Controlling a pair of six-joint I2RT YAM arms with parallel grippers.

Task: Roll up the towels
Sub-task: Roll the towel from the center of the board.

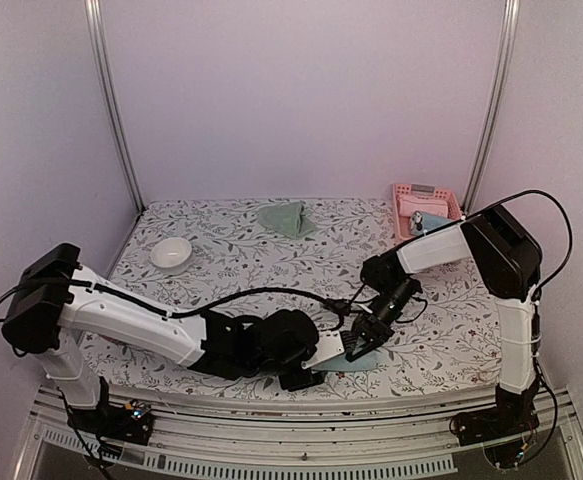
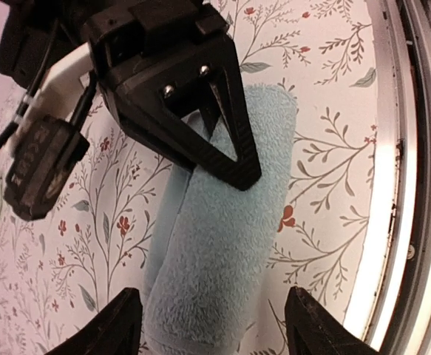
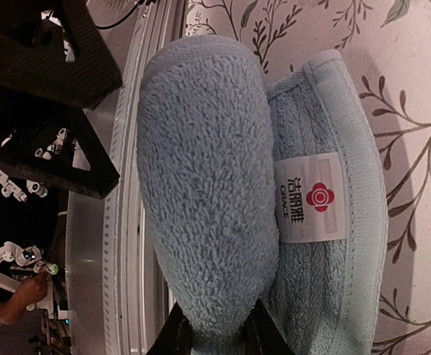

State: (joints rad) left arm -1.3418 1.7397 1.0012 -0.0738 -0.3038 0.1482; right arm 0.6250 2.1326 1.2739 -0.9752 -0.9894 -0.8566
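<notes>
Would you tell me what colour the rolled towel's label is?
Label: white, red flower mark; right wrist view.

Blue towel (image 1: 363,364) lies mostly covered from above (contents of pink basket (image 1: 400,215) indistinct).

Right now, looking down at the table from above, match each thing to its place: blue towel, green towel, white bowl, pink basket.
Things:
1. blue towel
2. green towel
3. white bowl
4. pink basket

Places:
A. far right corner
B. near edge, right of middle
C. far side, middle, in a loose heap
D. left side

Pairs: 1-B, 2-C, 3-D, 4-A
</notes>
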